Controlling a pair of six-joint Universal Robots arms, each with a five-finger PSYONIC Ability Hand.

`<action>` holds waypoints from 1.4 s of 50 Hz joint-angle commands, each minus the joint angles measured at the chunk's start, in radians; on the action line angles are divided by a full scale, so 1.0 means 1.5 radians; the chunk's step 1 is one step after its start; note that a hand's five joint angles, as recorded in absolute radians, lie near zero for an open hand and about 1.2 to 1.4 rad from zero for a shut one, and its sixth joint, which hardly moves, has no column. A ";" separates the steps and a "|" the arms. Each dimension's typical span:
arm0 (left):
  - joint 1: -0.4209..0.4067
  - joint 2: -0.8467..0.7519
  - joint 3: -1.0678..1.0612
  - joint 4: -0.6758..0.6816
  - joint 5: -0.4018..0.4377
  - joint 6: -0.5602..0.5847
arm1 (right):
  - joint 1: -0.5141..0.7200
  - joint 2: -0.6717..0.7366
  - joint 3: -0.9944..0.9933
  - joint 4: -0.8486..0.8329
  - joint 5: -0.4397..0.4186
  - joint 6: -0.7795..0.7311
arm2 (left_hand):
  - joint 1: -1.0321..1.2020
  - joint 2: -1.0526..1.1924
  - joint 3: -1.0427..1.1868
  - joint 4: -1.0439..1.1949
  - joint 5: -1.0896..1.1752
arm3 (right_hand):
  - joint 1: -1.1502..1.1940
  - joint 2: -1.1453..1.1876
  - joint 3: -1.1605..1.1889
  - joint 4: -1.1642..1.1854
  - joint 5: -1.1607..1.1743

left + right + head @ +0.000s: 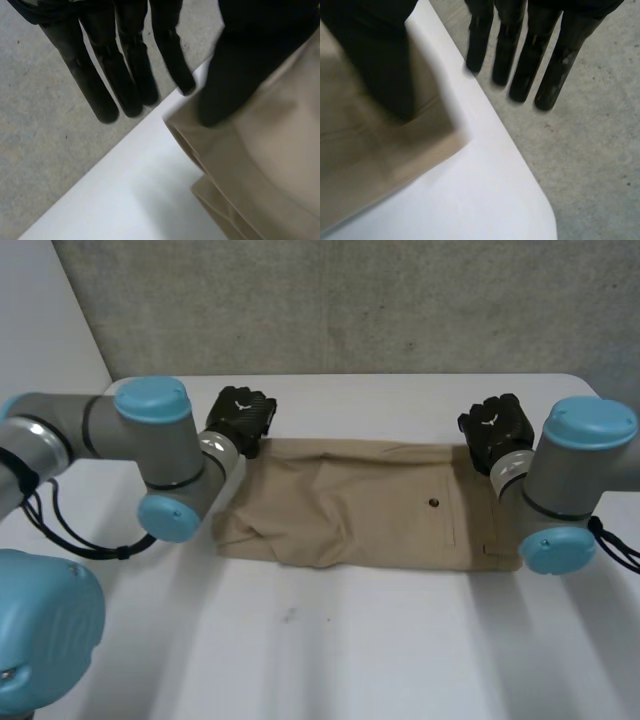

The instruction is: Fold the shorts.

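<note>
Shorts point(370, 505) flat on table point(400, 640); left hand point(243, 418), right hand point(497, 425) fingers straight, released.

One shorts point(370, 505), two hands point(240, 418) point(495, 428), one table point(330, 640)

A white tabletop point(330, 640) with rounded corners is seen under even light. Beyond its far edge a grey, speckled wall point(350, 300) is shown, and a pale surface point(40, 310) is seen beside it.

light: bright, diffuse | shorts point(260, 165) edge shadow: soft, faint
</note>
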 commanded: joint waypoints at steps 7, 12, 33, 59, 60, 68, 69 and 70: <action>-0.048 0.132 -0.147 0.131 -0.002 -0.002 | 0.008 -0.150 0.066 -0.103 -0.004 0.068 | -0.475 -0.514 -0.514 -0.515 -0.511 | -0.276 -0.407 -0.417 -0.420 -0.419; -0.053 0.254 -0.275 0.132 -0.001 -0.005 | 0.004 -0.269 0.160 -0.021 -0.016 0.130 | -0.475 -0.514 -0.514 -0.515 -0.511 | -0.276 -0.407 -0.417 -0.420 -0.419; -0.057 0.550 -0.692 0.110 -0.002 -0.140 | -0.121 -0.317 0.430 0.101 -0.176 0.294 | -0.469 -0.508 -0.508 -0.509 -0.505 | -0.015 -0.146 -0.156 -0.159 -0.158; -0.046 0.551 -0.723 0.110 -0.003 -0.142 | -0.184 -0.215 0.403 -0.007 -0.142 0.230 | -0.471 -0.510 -0.510 -0.511 -0.506 | 0.538 0.407 0.397 0.394 0.395; -0.046 0.553 -0.723 0.110 -0.003 -0.142 | -0.192 -0.221 0.402 0.001 -0.141 0.226 | -0.471 -0.510 -0.510 -0.511 -0.506 | 0.538 0.407 0.397 0.394 0.395; -0.030 0.598 -0.744 0.109 -0.015 -0.141 | -0.288 -0.293 0.353 0.125 -0.151 0.092 | -0.475 -0.514 -0.514 -0.515 -0.510 | 0.538 0.407 0.397 0.394 0.395; -0.024 0.608 -0.748 0.109 -0.015 -0.142 | -0.291 -0.294 0.345 0.137 -0.151 0.074 | -0.475 -0.514 -0.514 -0.515 -0.510 | 0.538 0.407 0.397 0.394 0.395; -0.021 0.611 -0.749 0.109 -0.014 -0.142 | -0.293 -0.294 0.336 0.147 -0.150 0.059 | -0.475 -0.514 -0.514 -0.515 -0.511 | 0.538 0.407 0.397 0.394 0.395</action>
